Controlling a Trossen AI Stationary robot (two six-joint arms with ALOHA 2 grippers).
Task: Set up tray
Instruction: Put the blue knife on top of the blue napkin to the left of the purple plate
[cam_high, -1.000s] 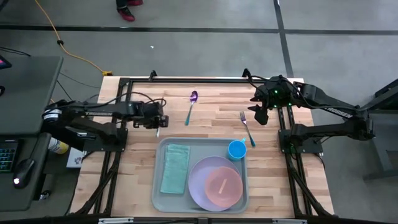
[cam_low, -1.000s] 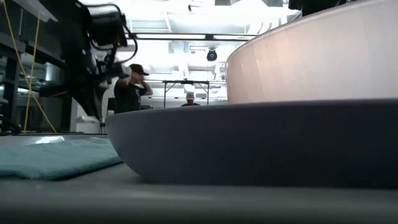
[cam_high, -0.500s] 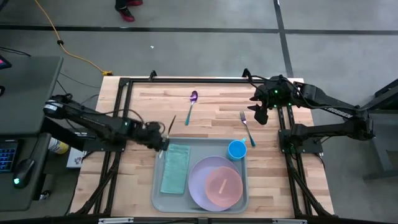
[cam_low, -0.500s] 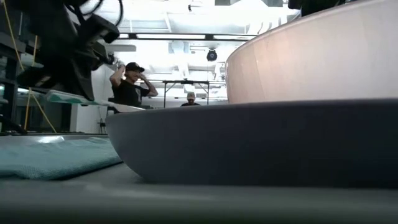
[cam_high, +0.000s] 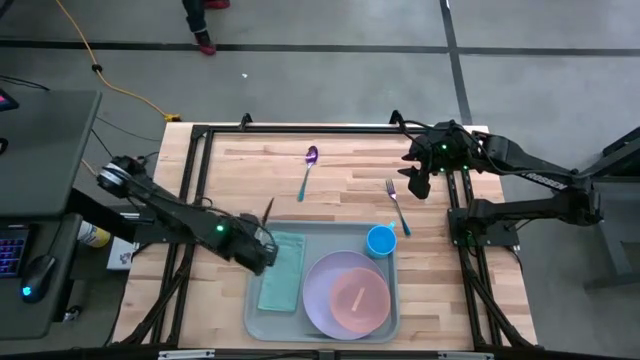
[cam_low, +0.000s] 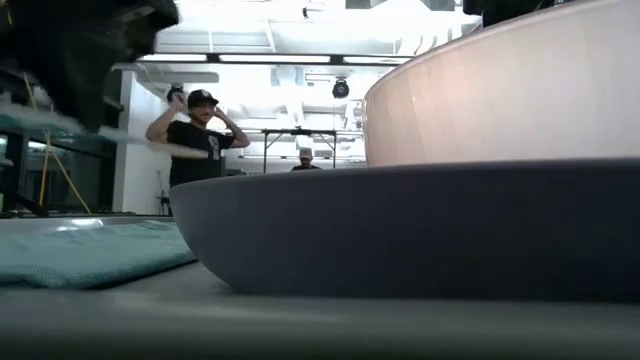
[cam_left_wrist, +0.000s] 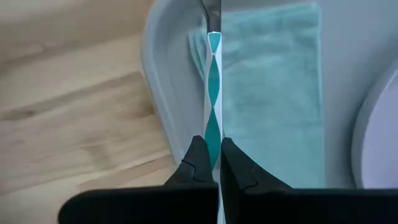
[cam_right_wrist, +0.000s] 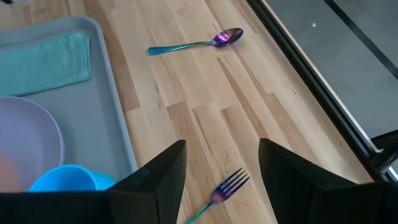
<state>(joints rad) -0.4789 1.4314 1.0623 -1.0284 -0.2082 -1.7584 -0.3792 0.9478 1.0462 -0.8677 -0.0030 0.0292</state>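
Observation:
The pale grey-green tray (cam_high: 252, 300) lies at the table's near edge. It holds a folded teal napkin (cam_high: 282, 270), a lavender plate (cam_high: 325, 290) with a pink bowl (cam_high: 360, 300), and a blue cup (cam_high: 381, 240). My left gripper (cam_high: 258, 250) hovers over the tray's left rim (cam_left_wrist: 163, 93), shut on a knife (cam_high: 268, 210) with a twisted teal-and-white handle. My right gripper (cam_high: 420, 185) waits open above the far right of the table, near a fork (cam_high: 398, 205). A spoon (cam_high: 307, 170) lies on the wood farther back. My left gripper (cam_left_wrist: 213, 168) pinches the knife's twisted handle (cam_left_wrist: 213, 134) between its two fingers (cam_left_wrist: 198, 165), coming from above. The handle and dark blade (cam_left_wrist: 211, 11) reach out past the fingertips over the tray's rim and the napkin's (cam_left_wrist: 273, 93) edge. The low view shows the knife (cam_low: 140, 142) lifted clear.
The fork (cam_right_wrist: 224, 186) and the spoon (cam_right_wrist: 199, 43) lie on bare wood beyond the tray (cam_right_wrist: 115, 106). A black frame (cam_high: 300, 128) borders the table's far and side edges. A person (cam_low: 200, 130) stands in the room behind.
My left gripper has carried the knife from just behind the tray's left end toward the near edge, now over the tray's left rim beside the napkin. It has stayed shut on the handle throughout. The arm has swung and turned along the way.

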